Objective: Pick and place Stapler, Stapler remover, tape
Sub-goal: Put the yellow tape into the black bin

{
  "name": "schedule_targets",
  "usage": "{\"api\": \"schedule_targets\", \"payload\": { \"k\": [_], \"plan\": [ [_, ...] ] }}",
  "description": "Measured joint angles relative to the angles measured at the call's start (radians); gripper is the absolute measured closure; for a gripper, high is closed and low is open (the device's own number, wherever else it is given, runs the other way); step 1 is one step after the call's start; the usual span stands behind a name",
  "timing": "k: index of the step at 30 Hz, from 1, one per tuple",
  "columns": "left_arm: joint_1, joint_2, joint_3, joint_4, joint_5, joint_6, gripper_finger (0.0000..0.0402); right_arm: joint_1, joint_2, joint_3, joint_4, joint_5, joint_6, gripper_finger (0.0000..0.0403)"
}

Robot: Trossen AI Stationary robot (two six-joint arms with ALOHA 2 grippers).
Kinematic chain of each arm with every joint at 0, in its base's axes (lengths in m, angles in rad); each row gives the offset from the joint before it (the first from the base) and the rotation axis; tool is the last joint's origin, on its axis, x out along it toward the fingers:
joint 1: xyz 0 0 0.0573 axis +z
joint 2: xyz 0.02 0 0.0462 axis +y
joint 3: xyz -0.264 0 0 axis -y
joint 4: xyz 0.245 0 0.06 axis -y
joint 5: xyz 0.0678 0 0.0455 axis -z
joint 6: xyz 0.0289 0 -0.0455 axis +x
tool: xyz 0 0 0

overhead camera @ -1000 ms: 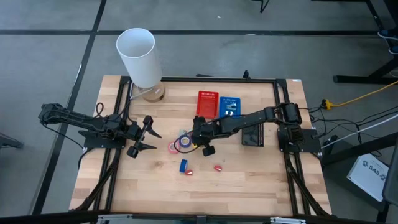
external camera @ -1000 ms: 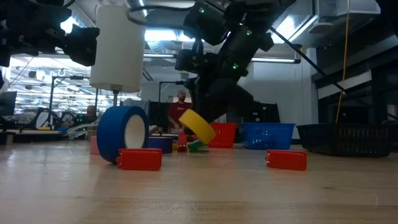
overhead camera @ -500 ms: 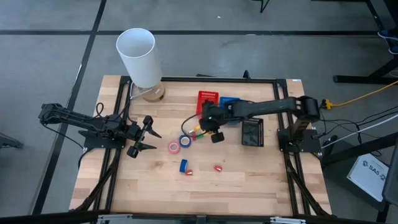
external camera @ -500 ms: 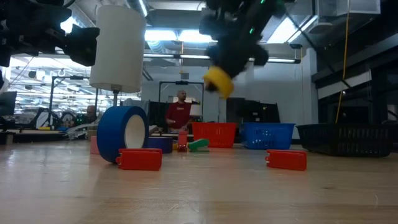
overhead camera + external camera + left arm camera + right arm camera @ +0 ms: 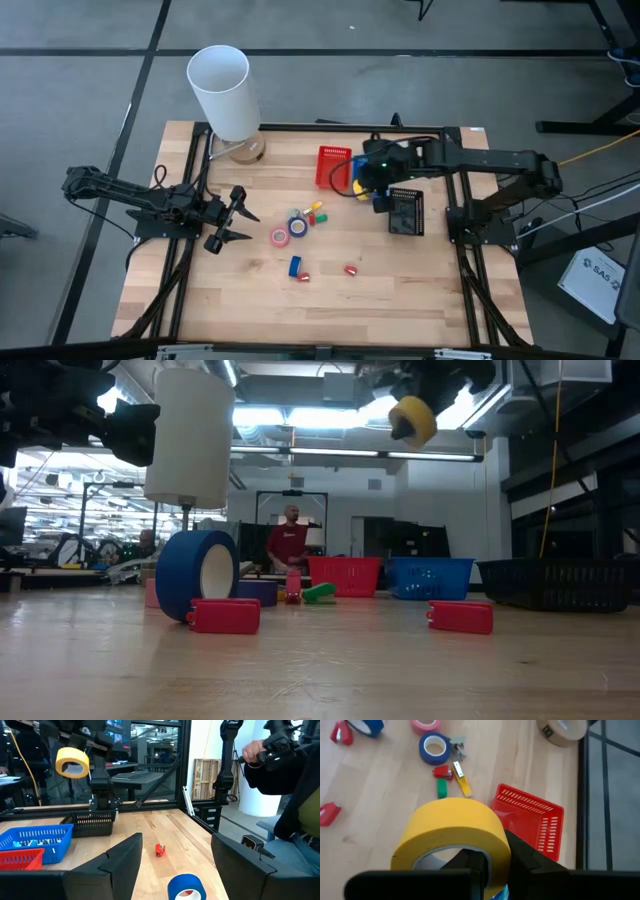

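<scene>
Wooden table (image 5: 400, 280), lab behind. Right gripper (image 5: 362, 182) clenched on yellow tape (image 5: 452, 832), lifted high near red basket (image 5: 333, 165) and blue basket (image 5: 430, 577). Left gripper (image 5: 238, 215) parked, partly open. Risk: roll gripped through rim, may pivot, miss basket.

Even overhead light fell on the table (image 5: 400, 290), casting only soft, short shadows. In the low view, bright ceiling strip lights (image 5: 300, 418) glared behind dark silhouetted arms (the nearest wood blurred). The right wrist view's own fingers (image 5: 470, 870) were out of focus.
</scene>
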Motion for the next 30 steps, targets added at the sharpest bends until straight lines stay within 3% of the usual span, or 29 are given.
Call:
{"api": "schedule_targets", "payload": {
  "k": [17, 25, 30],
  "plan": [
    [0.000, 0.000, 0.000, 0.000, 0.000, 0.000, 0.0166, -0.033, -0.280, -0.412, 0.053, 0.007, 0.288, 0.0361],
    [0.000, 0.000, 0.000, 0.000, 0.000, 0.000, 0.0167, -0.062, -0.301, -0.546, 0.054, 0.055, 0.519, 0.0360],
    [0.000, 0.000, 0.000, 0.000, 0.000, 0.000, 0.0167, -0.098, -0.301, -0.578, -0.041, 0.069, 0.728, 0.0356]
  ]
}}
